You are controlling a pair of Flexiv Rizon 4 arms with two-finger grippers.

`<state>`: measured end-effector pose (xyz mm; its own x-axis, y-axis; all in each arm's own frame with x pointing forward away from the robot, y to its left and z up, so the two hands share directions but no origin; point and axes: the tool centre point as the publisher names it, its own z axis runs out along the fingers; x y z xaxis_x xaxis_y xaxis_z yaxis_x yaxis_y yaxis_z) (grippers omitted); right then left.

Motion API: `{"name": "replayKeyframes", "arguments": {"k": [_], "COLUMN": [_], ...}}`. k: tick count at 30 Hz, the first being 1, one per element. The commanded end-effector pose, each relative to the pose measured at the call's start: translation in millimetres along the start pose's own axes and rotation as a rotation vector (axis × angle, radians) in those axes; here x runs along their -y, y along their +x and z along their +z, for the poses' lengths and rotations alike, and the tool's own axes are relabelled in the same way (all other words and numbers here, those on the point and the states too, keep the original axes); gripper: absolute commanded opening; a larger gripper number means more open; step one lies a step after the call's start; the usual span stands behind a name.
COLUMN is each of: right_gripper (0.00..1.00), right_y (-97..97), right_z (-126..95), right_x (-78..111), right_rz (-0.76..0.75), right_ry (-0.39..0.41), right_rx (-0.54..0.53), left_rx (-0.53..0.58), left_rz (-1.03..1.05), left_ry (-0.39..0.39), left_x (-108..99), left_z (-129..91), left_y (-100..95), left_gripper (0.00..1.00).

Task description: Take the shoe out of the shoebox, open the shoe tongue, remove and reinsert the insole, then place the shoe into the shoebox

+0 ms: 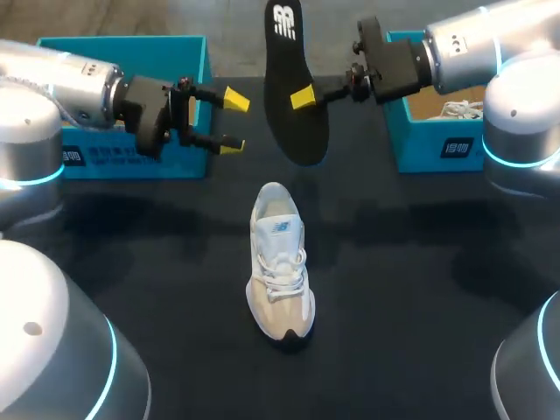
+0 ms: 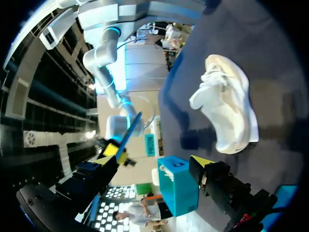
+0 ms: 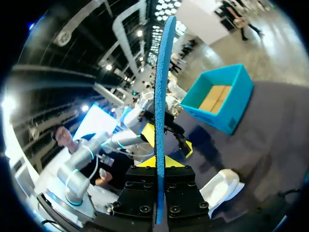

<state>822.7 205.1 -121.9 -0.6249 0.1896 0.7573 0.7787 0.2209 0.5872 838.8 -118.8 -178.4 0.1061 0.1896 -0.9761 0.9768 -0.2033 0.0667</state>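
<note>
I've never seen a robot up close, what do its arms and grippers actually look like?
The left arm and right arm are thick, rounded tubes in silver-grey, with glowing light-blue rings at the joints. Each ends in a black, blocky gripper, the left gripper and right gripper, with two slim fingers capped by bright yellow wedge-shaped tips.

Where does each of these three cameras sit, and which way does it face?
Head view: above and behind, looking down on the dark table; from either side come the open left gripper and the right gripper, shut on the long black insole.
Left wrist view: on the left wrist, looking along its yellow-tipped fingers to the white lace-up sneaker.
Right wrist view: on the right wrist, looking along the clamped insole, seen edge-on.
Shared: all three show the sneaker.
</note>
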Motion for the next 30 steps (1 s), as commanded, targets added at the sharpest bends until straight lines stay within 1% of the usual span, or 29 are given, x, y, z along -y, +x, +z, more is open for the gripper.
{"name": "replayKeyframes", "arguments": {"k": [1,3,4,5,6,7,28,29,30], "right_gripper": [0.0,0.0,0.0,0.0,0.0,0.0,0.0,0.0,0.0], "right_y": [-4.1,-3.0,-2.7,-0.6,1.0,1.0,1.0,1.0,-3.6], "right_z": [8.8,11.9,12.9,15.7,16.7,16.7,16.7,16.7,17.6], "right_x": [-9.0,-8.8,-8.8,-9.0,-8.9,-8.9,-8.9,-8.9,-10.0], "right_rz": [-0.08,-0.134,-0.145,-0.188,-0.197,-0.197,-0.197,-0.197,-0.224], "right_ry": [0.028,0.043,0.05,0.065,0.073,0.073,0.073,0.073,0.058], "right_rx": [-0.044,-0.095,-0.102,-0.146,-0.172,-0.172,-0.172,-0.172,-0.168], "left_rx": [-0.058,-0.088,-0.089,-0.097,-0.101,-0.107,-0.107,-0.102,-0.103], "left_rz": [-0.001,0.014,0.013,0.014,0.017,0.003,0.003,-0.019,-0.087], "left_ry": [0.092,0.11,0.111,0.115,0.117,0.123,0.123,0.13,0.121], "left_x": [0.4,2.3,2.6,3.5,3.9,5.0,5.0,6.0,6.8], "left_z": [-9.9,-12.6,-13.3,-15.0,-16.2,-17.6,-17.6,-17.7,-18.1], "left_y": [6.5,10.1,10.8,12.6,14.7,16.9,16.9,17.9,20.3], "left_gripper": [1.0,1.0,1.0,1.0,1.0,1.0,1.0,1.0,1.0]}}
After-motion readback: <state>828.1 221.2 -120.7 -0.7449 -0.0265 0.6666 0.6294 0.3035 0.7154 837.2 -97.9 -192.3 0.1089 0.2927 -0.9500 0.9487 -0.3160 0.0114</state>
